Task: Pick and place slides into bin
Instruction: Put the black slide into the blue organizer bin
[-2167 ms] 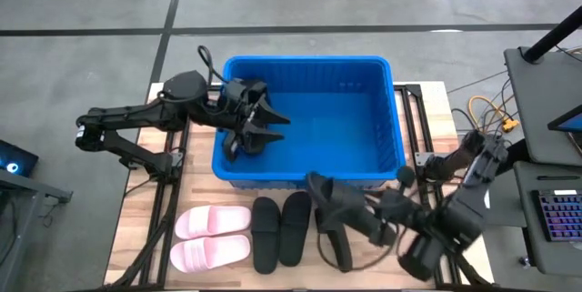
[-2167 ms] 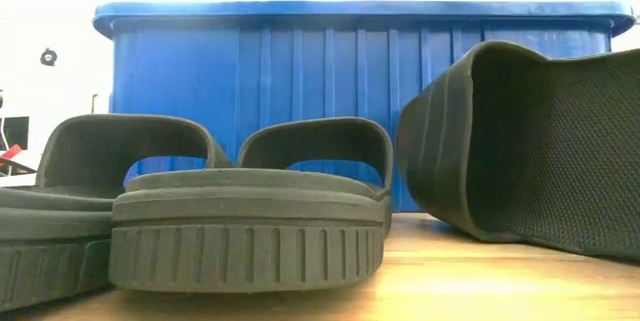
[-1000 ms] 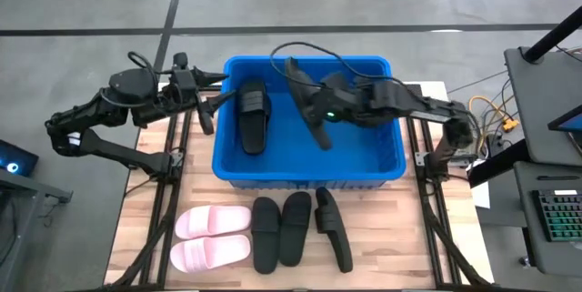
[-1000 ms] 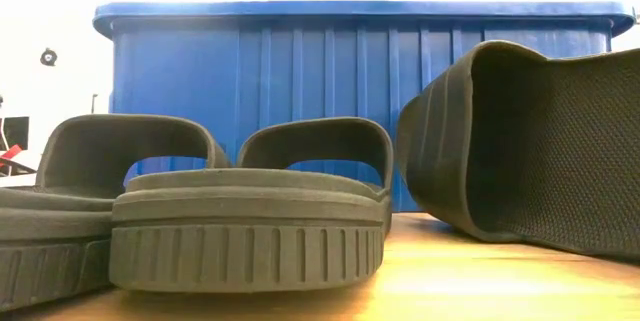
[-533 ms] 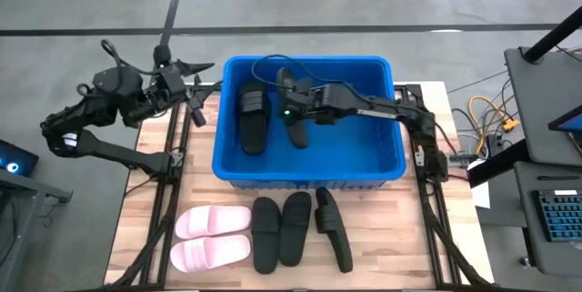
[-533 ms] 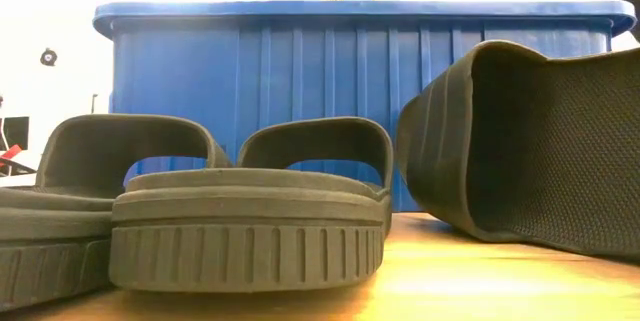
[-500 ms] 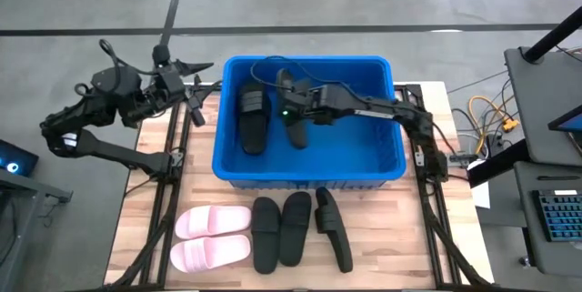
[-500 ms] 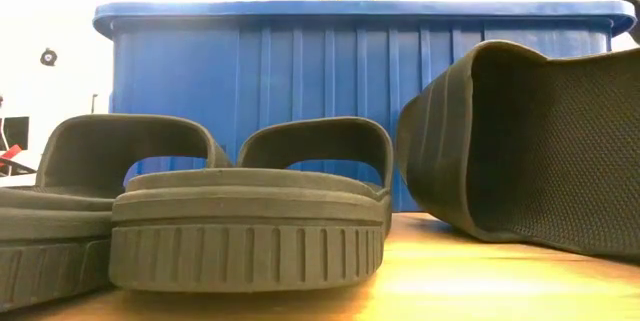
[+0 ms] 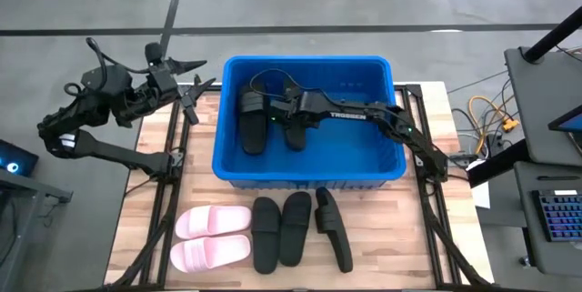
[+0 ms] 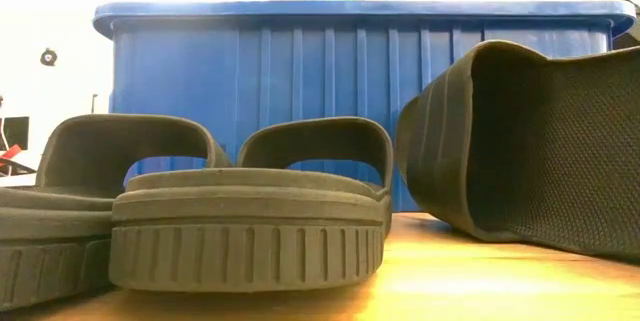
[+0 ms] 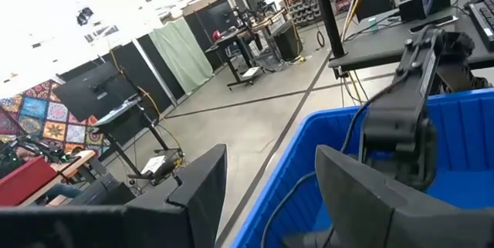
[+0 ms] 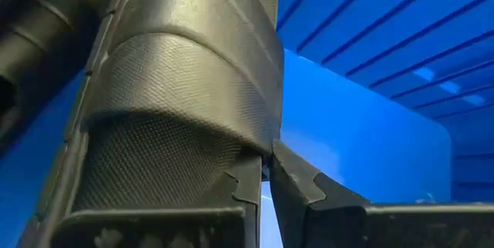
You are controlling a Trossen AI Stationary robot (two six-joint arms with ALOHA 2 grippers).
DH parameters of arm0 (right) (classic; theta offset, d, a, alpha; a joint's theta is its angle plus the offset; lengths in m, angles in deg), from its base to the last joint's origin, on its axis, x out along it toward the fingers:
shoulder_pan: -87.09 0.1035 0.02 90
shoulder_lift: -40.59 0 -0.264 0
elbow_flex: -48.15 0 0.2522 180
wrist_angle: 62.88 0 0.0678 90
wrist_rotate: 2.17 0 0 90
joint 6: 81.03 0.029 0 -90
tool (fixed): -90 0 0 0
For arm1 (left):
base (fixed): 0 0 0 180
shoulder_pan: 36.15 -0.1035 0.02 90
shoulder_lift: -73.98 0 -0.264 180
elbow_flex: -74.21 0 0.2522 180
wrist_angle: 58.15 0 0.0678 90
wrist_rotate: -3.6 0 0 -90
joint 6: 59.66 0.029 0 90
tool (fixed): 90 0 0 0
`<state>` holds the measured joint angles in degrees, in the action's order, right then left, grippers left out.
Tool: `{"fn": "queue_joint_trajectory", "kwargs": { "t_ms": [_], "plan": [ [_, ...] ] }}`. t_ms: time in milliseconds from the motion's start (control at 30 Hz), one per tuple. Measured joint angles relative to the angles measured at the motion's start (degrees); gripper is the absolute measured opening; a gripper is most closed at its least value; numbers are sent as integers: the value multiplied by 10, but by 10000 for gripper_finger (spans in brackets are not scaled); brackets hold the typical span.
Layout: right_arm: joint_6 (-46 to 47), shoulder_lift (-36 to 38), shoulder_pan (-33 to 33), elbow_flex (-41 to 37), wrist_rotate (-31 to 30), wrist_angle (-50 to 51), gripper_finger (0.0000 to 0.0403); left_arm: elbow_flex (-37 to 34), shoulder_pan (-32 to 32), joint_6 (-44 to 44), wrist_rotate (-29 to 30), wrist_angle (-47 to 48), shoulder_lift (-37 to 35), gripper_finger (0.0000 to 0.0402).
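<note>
right gripper [image 9: 284, 115]: you see it inside bin [image 9: 382, 160], pinched on black slide [image 9: 295, 126], contact half hidden
left gripper [image 9: 193, 92]: fingers apart, empty

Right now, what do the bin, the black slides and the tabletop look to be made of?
Bin: probably moulded plastic, bright blue and slightly glossy, with ribbed walls and a rolled rim. Black slides: look like matte foam or soft rubber, one-piece thick soles with grooved edges; the one in the right hand has a fine pebbled strap. Tabletop: pale wood planks with visible grain, finish unclear.
</note>
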<state>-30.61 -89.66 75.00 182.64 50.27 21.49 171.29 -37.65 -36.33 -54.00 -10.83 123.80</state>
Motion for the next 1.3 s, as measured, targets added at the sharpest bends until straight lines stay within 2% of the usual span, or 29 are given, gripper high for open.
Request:
{"fn": "queue_joint_trajectory", "kwargs": {
  "t_ms": [233,567,867,1100,1300],
  "plan": [
    [-21,-30,-13,0,8,-47,12,0,0,0,0,1,-3,184],
    [-37,-31,-19,3,23,-71,25,0,0,0,0,35,-9,184],
    [-56,-31,-25,6,96,-73,109,0,0,-1,0,36,-10,184],
    [-107,-31,-26,10,201,-71,188,-1,0,-2,0,35,-19,184],
    [-124,-31,-25,44,274,-67,224,-1,0,-4,0,35,-33,184]
  ]
}}
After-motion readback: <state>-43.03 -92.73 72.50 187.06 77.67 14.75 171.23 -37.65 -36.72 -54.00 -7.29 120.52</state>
